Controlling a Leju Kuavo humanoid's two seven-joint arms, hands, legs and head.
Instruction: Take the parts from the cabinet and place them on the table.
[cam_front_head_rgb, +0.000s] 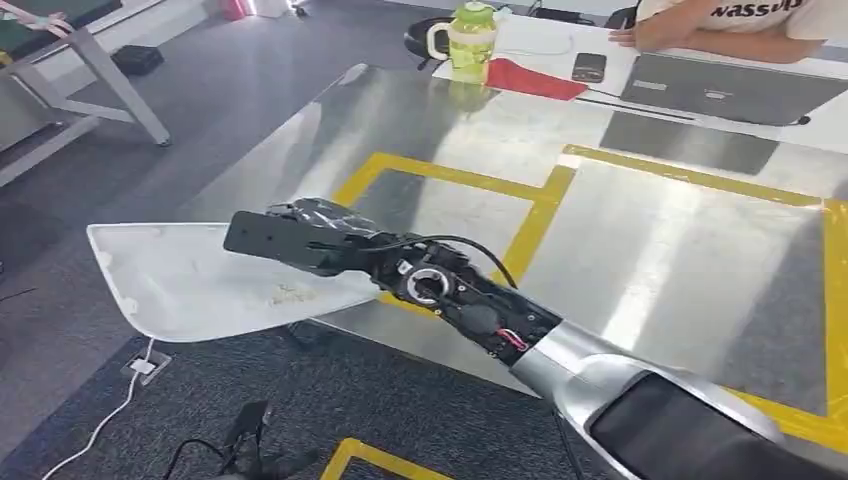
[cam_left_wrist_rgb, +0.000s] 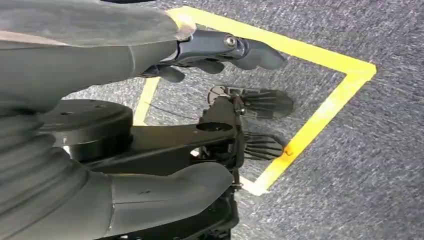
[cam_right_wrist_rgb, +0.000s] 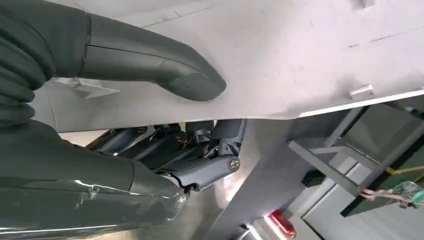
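So the right hand (cam_front_head_rgb: 300, 240) was clamped on the white part (cam_front_head_rgb: 190, 285), thumb (cam_right_wrist_rgb: 165, 72) pressed on one face and the fingers (cam_right_wrist_rgb: 200, 150) curled under the other. It had the part by one end only. Most of the panel stuck out past the table (cam_front_head_rgb: 680, 260) edge, hanging over the carpet, with just the gripped end near the corner of the steel top.

That's where I figured it could go sideways. A wide, flat, smooth panel pinched at one end probably wants to lever down and slide out. If the hand let go there, it would likely tip off the edge onto the floor. It looked like it needed to come further in over the yellow tape (cam_front_head_rgb: 530, 225) first.

The left hand (cam_left_wrist_rgb: 220, 50) hung over the carpet holding nothing, fingers loosely apart as far as I could tell, so no backup support. The bottle (cam_front_head_rgb: 470, 40), phone (cam_front_head_rgb: 588, 67) and laptop (cam_front_head_rgb: 730, 90) sat well apart at the far end, so a clash there seemed unlikely.
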